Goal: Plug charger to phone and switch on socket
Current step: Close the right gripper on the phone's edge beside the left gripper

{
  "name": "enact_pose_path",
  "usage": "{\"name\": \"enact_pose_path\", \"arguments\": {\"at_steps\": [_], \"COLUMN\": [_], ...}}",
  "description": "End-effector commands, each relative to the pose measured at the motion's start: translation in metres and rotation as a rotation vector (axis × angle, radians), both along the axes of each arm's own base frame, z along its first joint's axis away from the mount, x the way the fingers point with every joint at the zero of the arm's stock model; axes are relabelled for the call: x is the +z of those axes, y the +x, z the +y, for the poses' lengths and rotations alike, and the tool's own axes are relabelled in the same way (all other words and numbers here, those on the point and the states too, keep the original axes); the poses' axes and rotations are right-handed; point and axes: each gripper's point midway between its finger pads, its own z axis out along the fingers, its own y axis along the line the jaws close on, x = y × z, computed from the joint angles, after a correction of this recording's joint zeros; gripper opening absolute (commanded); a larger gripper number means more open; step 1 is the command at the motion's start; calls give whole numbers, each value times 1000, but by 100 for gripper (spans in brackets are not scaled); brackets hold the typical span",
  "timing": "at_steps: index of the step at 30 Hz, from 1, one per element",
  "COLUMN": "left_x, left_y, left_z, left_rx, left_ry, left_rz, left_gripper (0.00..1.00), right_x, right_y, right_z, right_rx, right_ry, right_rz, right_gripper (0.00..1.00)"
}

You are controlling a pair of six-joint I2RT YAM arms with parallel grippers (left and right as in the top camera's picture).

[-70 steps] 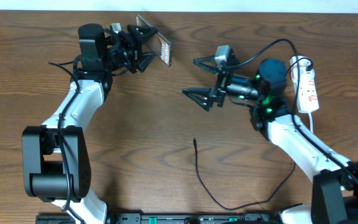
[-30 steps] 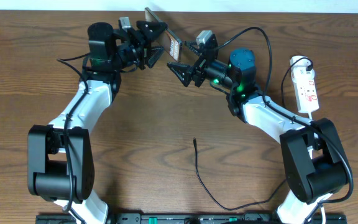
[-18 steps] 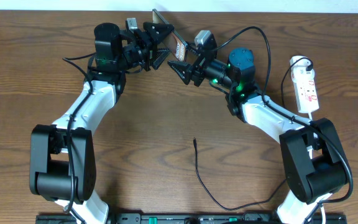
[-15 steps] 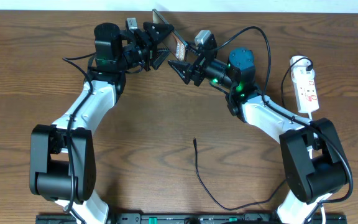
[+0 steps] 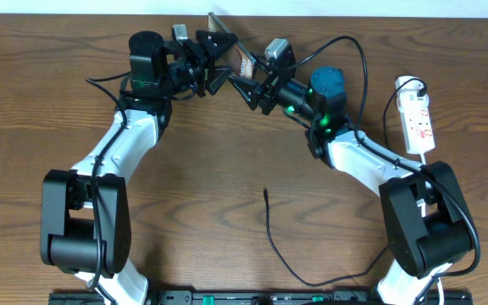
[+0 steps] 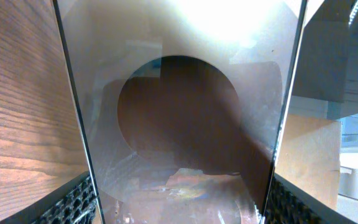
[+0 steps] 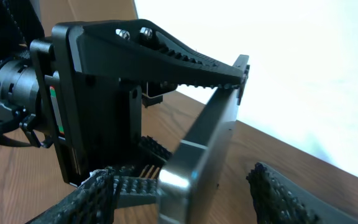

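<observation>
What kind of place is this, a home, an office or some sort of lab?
Probably a robotics lab or test bench: two robot arms at a plain wooden table, handling a phone, with a power strip and loose charger cable laid out.

This looks like a robotics lab or test room rather than a home. A left arm point(image 5: 121, 148) and a right arm point(image 5: 367, 157), white-shelled with black joints, stand on bases at the near edge of a wood-grain tabletop point(image 5: 210, 144), thick black cables looping from them. A plain pale wall point(image 7: 303, 62) stands behind. A white power strip point(image 5: 418, 119) and a loose charger cable point(image 5: 267, 216) lie on the wood.
</observation>
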Motion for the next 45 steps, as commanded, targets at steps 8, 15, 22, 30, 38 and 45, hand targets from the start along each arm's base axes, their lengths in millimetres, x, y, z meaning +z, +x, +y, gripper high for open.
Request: {"name": "enact_pose_path", "arguments": {"at_steps": [8, 15, 22, 30, 38, 45], "left_x": [16, 16, 16, 16, 16, 16], "left_y": [-2, -2, -5, -10, -13, -13], "left_z": [-3, -3, -6, -19, -24, -24], "left_rx": [-17, -18, -32, -60, -75, -75], "left_ry": [-13, -13, -16, -16, -18, -18], "left_rz": [-39, -39, -39, -39, -38, -38], "left_gripper": [7, 7, 7, 7, 7, 7], "right_x": [4, 4, 4, 4, 4, 4], "right_y": [13, 15, 15, 14, 14, 14], "right_z": [5, 3, 4, 5, 4, 4], "right_rx": [-120, -137, -135, -134, -135, -135], "right_ry": [49, 51, 52, 51, 51, 51], "right_rz": [49, 51, 51, 51, 51, 51], "right_gripper": [61, 62, 58, 58, 53, 41]}}
